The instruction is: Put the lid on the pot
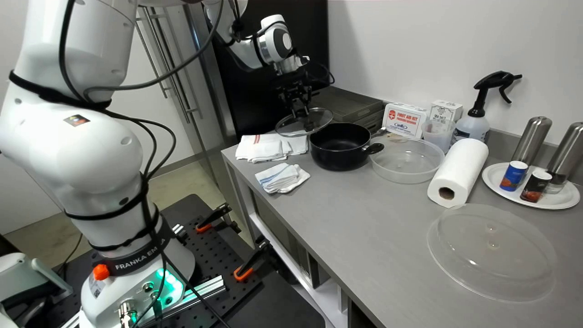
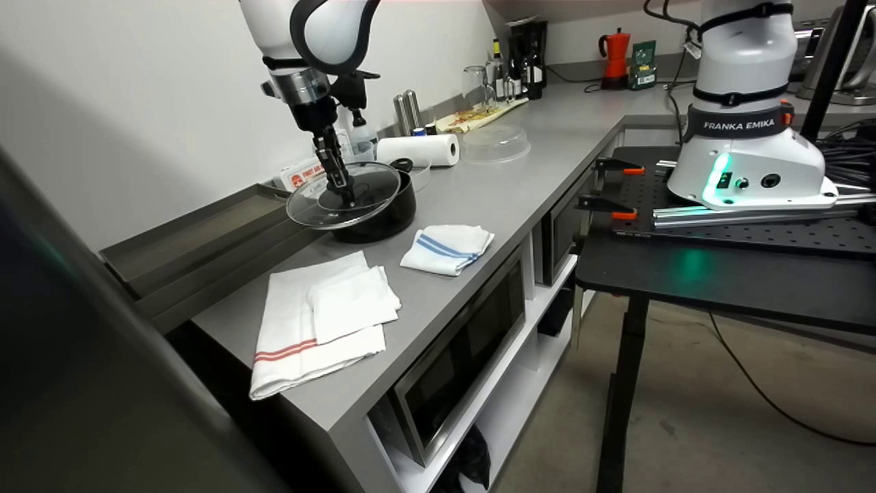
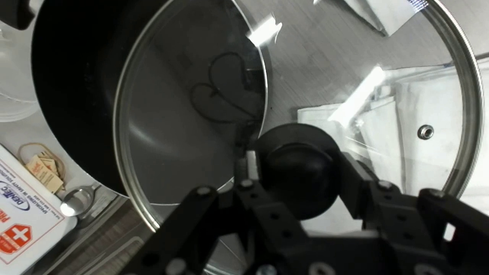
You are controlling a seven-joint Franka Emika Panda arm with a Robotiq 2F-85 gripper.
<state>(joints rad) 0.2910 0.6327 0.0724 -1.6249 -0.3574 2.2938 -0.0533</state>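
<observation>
In an exterior view, the lid (image 2: 309,207) hangs tilted beneath the end effector (image 2: 342,186), overlapping the pot (image 2: 393,219) from this angle; the robot's base (image 2: 759,159) reads "FRANKA EMIKA". In an exterior view, a box (image 1: 404,119) on the counter (image 1: 364,218) reads "FIRST AID KIT", a carton (image 1: 445,110) "SEA SALT". In the wrist view, the end effector's fingers (image 3: 355,189) pinch the lid's round black knob (image 3: 300,175); the lid is clear glass with a silvery rim (image 3: 473,114) and small metal vent (image 3: 425,132), part of the pot showing through. The box reads "DENTEC".
</observation>
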